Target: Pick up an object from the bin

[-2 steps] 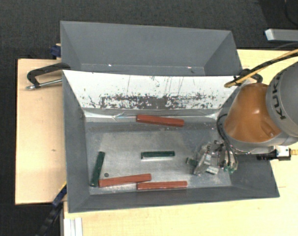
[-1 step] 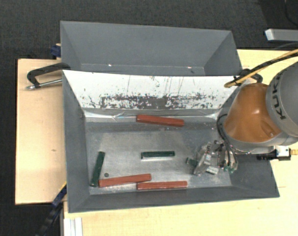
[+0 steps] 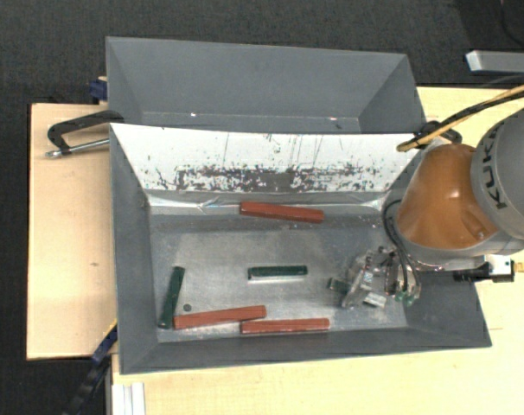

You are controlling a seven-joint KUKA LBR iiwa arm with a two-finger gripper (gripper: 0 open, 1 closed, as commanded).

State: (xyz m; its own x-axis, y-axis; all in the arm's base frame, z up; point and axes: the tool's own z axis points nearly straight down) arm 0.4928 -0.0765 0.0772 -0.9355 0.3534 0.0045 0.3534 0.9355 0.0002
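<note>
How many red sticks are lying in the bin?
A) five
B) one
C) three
C: the bin holds three, a red stick by the back wall, a red stick at the front left and a red stick at the front middle.

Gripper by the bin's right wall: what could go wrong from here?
The gripper is over a green stick by the bin's right wall; a grasp here may get nothing or scrape the wall. Sweeping toward the nearest red stick could shove it against the front wall.
</note>
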